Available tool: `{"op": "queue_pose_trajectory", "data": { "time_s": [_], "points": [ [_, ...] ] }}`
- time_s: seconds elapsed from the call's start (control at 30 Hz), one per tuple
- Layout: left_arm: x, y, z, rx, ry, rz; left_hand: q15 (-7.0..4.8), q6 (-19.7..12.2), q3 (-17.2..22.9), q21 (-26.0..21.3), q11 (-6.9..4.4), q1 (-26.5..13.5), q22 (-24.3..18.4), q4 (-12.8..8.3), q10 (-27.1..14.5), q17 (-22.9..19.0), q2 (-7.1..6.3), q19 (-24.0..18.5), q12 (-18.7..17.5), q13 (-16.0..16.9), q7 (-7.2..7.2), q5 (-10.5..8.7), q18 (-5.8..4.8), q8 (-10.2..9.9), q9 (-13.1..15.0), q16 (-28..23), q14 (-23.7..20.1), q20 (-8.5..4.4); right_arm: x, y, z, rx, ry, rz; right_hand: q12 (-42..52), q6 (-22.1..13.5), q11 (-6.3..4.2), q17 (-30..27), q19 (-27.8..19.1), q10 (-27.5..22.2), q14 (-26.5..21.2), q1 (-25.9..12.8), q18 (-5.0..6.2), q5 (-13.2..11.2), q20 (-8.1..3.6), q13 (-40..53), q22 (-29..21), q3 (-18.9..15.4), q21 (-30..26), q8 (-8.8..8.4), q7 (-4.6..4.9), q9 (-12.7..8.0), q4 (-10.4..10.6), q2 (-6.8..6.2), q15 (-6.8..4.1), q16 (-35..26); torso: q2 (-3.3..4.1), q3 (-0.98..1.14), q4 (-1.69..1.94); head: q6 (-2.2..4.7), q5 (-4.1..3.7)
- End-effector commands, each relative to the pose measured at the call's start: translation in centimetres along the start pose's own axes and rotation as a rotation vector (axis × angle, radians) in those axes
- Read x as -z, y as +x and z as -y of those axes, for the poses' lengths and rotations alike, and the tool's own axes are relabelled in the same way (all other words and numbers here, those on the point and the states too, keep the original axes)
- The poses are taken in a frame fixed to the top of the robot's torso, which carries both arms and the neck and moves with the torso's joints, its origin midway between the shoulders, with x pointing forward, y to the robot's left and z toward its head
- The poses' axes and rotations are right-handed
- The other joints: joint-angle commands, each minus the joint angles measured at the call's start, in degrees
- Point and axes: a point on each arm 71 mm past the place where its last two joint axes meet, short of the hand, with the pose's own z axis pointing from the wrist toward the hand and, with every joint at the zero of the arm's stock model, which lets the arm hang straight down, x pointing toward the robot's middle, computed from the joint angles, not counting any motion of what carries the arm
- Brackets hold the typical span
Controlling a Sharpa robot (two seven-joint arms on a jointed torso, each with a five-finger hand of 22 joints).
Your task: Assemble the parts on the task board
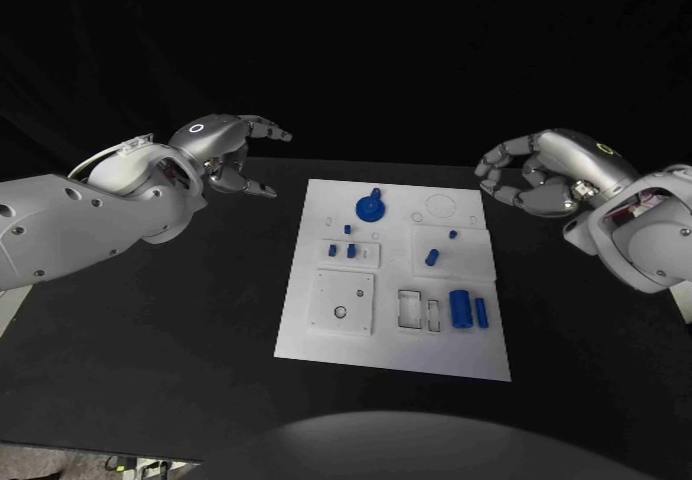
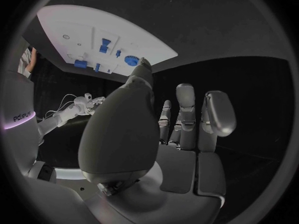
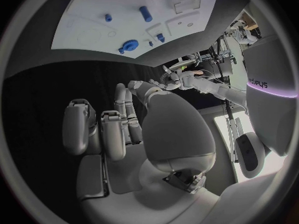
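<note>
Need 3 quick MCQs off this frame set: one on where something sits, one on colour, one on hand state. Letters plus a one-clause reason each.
1. Where on the task board does the round blue disc part sit?
A. At the far end, away from the robot
B. At the near edge, closest to the robot
C. Off the board, on the black table

2. What colour are the parts on the board?
A. Red
B. Blue
C. Yellow

3. What are the robot hands doing?
A. Left robot hand holds a part
B. Right robot hand presses on the board
C. Both hover off the board, holding nothing

Key:
1 A: in the head view the disc lies near the board's far end.
2 B: every small piece on the white plate is blue.
3 C: the left robot hand and right robot hand are beside the board's far corners, fingers apart, nothing in them.
</note>
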Motion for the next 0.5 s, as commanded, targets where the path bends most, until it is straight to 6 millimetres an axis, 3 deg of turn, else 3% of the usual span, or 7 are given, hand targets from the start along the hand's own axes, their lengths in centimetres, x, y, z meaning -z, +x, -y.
{"op": "queue_pose_trajectory", "data": {
  "time_s": [0.03,0.1,0.17,0.2,0.27,0.4,0.5],
  "points": [
    [0.3,-1.6,1.6,0.121,0.178,0.232,-0.85,-1.1,-1.2,1.8,-1.23,-2.4,10.0,-0.1,1.2,2.6,0.15,1.1,1.4,0.3,-1.79,0.11,-0.05,-0.1,-0.4,1.7,1.7,-0.55,-0.9,-0.1,0.1,0.132,-0.001,-0.04,-6.7,-2.7,1.94,10.0,0.2,-2.3,3.7,-0.6,0.49,-6.0,1.55,-5.8,9.0,-1.2,-0.5,-3.81,-1.23,-2.1,0.6,-1.64,1.48,-0.2,-0.31,-0.64,0.94,0.0,-1.17],
    [0.4,-1.7,2.0,0.136,0.201,0.254,-1.23,-0.7,-1.3,2.4,-1.68,-3.7,10.2,-0.2,1.5,3.3,0.22,1.5,1.7,0.4,-2.22,0.05,-0.18,0.0,-0.5,2.2,2.3,-0.96,-1.4,0.1,0.3,0.17,0.007,-0.075,-9.1,-4.5,2.06,9.9,0.1,-3.5,3.6,-1.9,0.74,-12.2,1.51,-8.1,9.0,-3.7,-0.8,-6.1,-2.58,-3.4,1.6,-2.59,0.68,-0.2,-0.41,-0.84,1.11,0.0,-1.32],
    [0.6,-1.6,2.5,0.16,0.211,0.266,-1.5,-0.1,-1.6,2.4,-1.69,-4.9,10.2,-0.1,1.8,3.1,0.28,1.6,2.0,0.4,-2.0,-0.24,-0.2,0.1,-0.5,2.2,2.4,-1.35,-2.1,0.5,0.7,0.208,0.02,-0.12,-10.3,-4.2,2.05,9.4,-0.3,-3.3,3.3,-2.5,0.78,-16.3,1.5,-9.7,8.7,-7.9,-1.6,-7.26,-3.05,-4.4,3.4,-2.42,0.03,-0.6,-0.54,-1.03,1.29,0.0,-1.38],
    [0.6,-1.5,2.6,0.172,0.211,0.267,-1.51,0.2,-1.7,2.3,-1.58,-5.1,10.1,-0.1,1.7,3.0,0.31,1.6,2.1,0.3,-1.71,-0.21,-0.19,0.1,-0.5,2.1,2.4,-1.44,-2.3,0.7,0.9,0.222,0.026,-0.138,-10.7,-4.1,2.07,9.1,-0.5,-3.3,3.1,-2.6,0.97,-16.8,1.25,-10.3,8.6,-9.7,-2.0,-7.63,-2.89,-4.7,4.0,-2.87,0.34,-0.8,-0.61,-1.09,1.39,0.0,-1.43],
    [0.8,-1.1,2.9,0.201,0.212,0.266,-1.42,1.0,-1.6,2.2,-1.23,-5.2,10.1,-0.1,1.5,2.8,0.37,1.5,2.1,0.2,-0.82,0.12,-0.18,0.2,-0.5,1.9,2.3,-1.51,-2.7,1.3,1.4,0.247,0.039,-0.176,-11.7,-3.5,2.09,8.6,-0.9,-3.3,2.8,-0.7,1.15,-14.4,1.21,-12.0,8.3,-12.3,-2.9,-8.69,-3.04,-5.6,5.1,-2.23,0.44,-1.1,-0.7,-1.12,1.57,0.0,-1.58],
    [1.1,-0.5,3.2,0.231,0.219,0.263,-1.13,3.5,0.1,2.6,-0.79,-3.3,10.2,-0.2,2.3,3.2,1.35,1.7,2.9,0.3,0.55,1.37,-0.3,0.6,-0.5,2.2,2.6,-1.39,-3.1,2.5,2.1,0.271,0.059,-0.233,-12.2,-2.2,2.01,8.2,-1.2,-2.5,2.6,2.3,1.28,-7.6,1.18,-13.7,8.2,-12.7,-3.8,-9.79,-2.57,-6.8,4.6,-1.19,0.29,-1.2,-0.93,-1.28,1.8,0.0,-2.04],
    [1.3,-0.2,3.2,0.242,0.216,0.263,-1.08,5.3,0.4,2.7,-0.68,-2.5,10.2,-0.1,2.9,3.4,1.85,1.8,3.3,0.3,1.07,1.76,-0.33,0.8,-0.4,2.2,2.7,-1.34,-3.1,3.7,2.5,0.277,0.073,-0.285,-12.2,-1.8,2.01,7.9,-1.4,-2.1,2.4,2.8,1.32,-5.5,1.23,-14.1,8.2,-12.7,-4.2,-10.2,-2.39,-7.1,4.4,-1.0,0.24,-1.4,-1.11,-1.44,1.85,0.0,-2.69]
  ]
}}
